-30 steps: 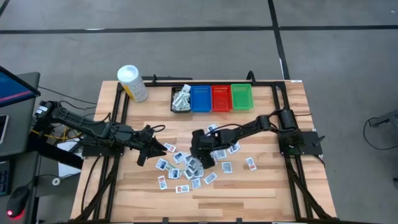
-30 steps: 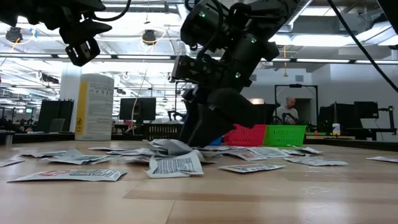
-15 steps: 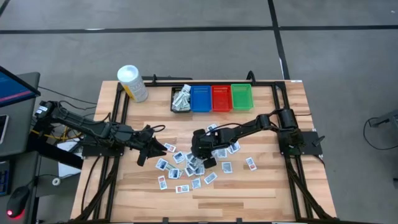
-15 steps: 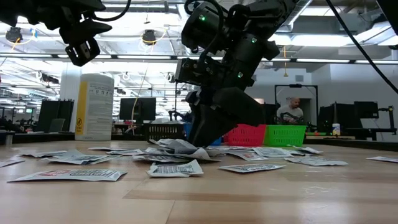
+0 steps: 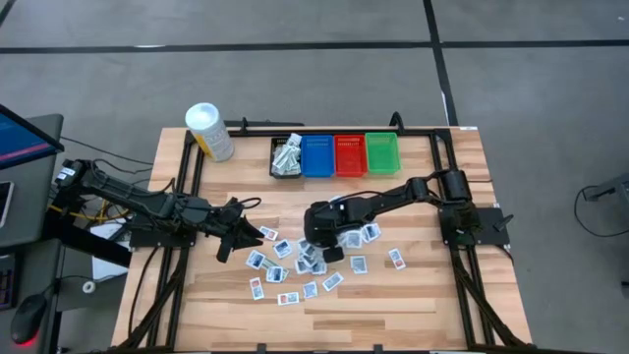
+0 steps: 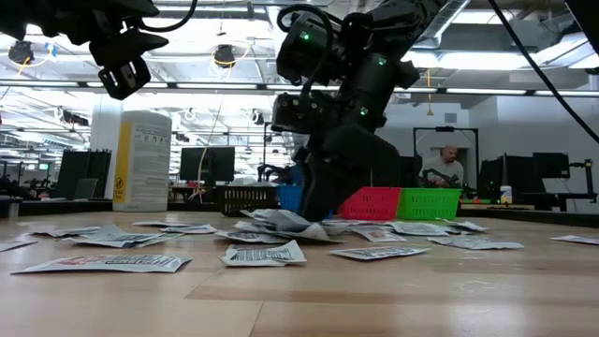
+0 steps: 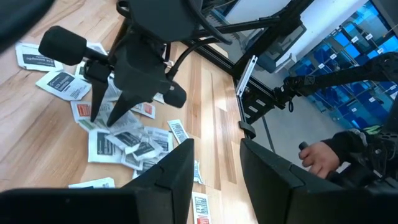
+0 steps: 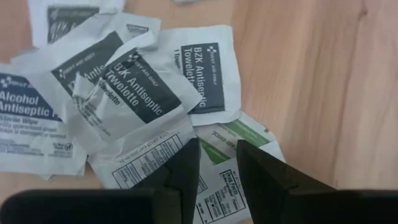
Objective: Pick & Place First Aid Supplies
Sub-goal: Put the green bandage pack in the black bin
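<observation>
The first aid supplies (image 5: 295, 265) lie scattered flat on the wooden table (image 5: 423, 305), heaped at its middle. More of them fill the black bin (image 5: 286, 157). My right gripper (image 5: 314, 248) points steeply down into the heap, its fingers close together on a white packet with green marks (image 8: 219, 148). Beside that packet lie BZK antiseptic towelette packets (image 8: 134, 87) and an alcohol wipe packet (image 8: 28, 112). My left gripper (image 5: 236, 228) hangs above the table left of the heap, open and holding nothing. My right gripper comes at the heap from above, slanting down (image 6: 314, 213). The green-marked packet's edge (image 8: 217, 163) runs in between the two fingers. The fingers hide the place of contact. The packet lies on the heap among the others.
Blue (image 5: 317, 154), red (image 5: 350, 154) and green (image 5: 381, 152) bins stand in a row beside the black one at the far edge. A white tub with a yellow label (image 5: 209, 131) stands at the far left. A person (image 6: 447, 164) sits in the room behind.
My right gripper's fingers have drawn together in the heap, and it has tipped more upright. A packet at the heap's near side that stood propped up has dropped flatter, and the packets around the fingers have shifted.
</observation>
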